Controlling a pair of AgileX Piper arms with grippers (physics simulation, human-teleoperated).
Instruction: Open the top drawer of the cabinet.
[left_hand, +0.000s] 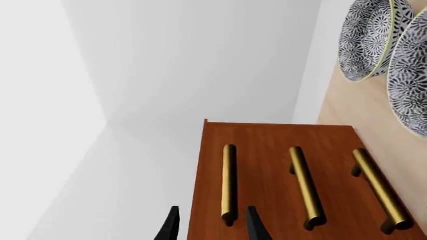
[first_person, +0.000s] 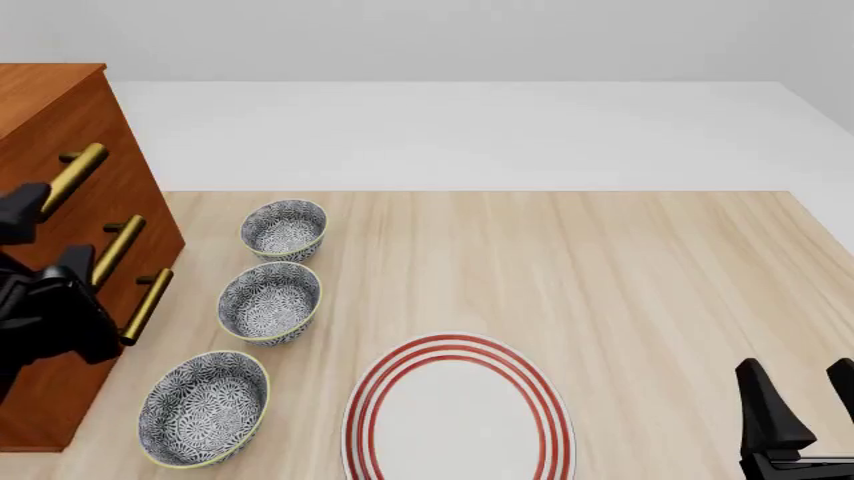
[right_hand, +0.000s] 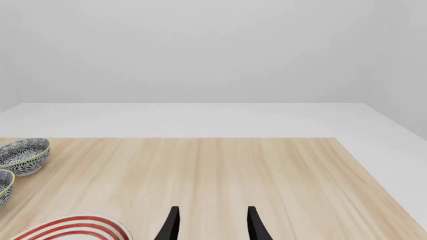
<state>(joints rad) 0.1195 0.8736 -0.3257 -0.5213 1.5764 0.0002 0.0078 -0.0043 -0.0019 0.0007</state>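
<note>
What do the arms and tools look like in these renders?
All matte black, no visible cables, markings or logos. The left arm shows as chunky, angular black links. The left tool and right tool each have two slim, tapered, pointed black fingers, like blades. No colour accents anywhere.

Reddish-brown glossy wood cabinet (first_person: 54, 110); brushed brass handles (left_hand: 229, 182); pale matt wooden table (first_person: 561, 260); patterned glazed bowls (first_person: 271, 300)

The left gripper (left_hand: 210, 225) stands open, its fingertips (left_hand: 172, 222) straddling the near end of the top drawer's brass handle (left_hand: 229, 182) on the cabinet (left_hand: 267, 145).
</note>
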